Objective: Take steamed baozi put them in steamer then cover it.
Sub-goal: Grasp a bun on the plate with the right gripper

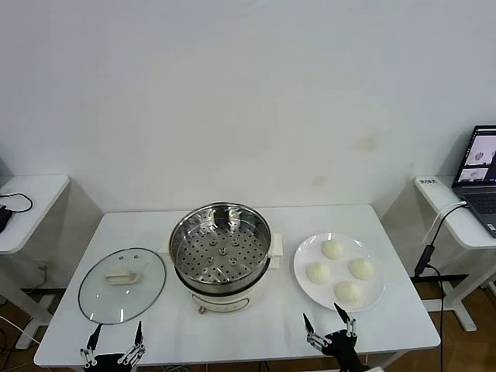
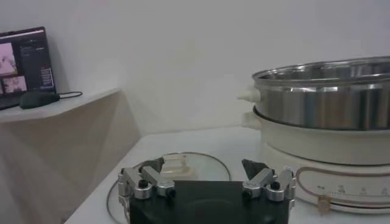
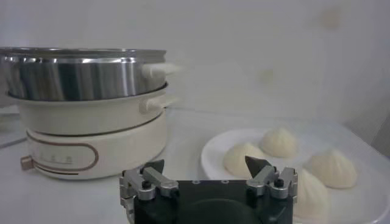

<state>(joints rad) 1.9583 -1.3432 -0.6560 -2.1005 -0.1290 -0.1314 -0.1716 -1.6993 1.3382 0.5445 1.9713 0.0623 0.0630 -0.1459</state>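
The steel steamer stands uncovered on its cream base at the middle of the white table, its perforated tray bare. It also shows in the left wrist view and right wrist view. The glass cover lies flat to its left, handle up. Several cream-white baozi sit on a white plate to its right. My left gripper is open at the table's front edge, just before the cover. My right gripper is open before the plate and its baozi.
A white side table stands at the left. Another side table at the right holds a laptop with a cable hanging beside the work table. A wall closes the back.
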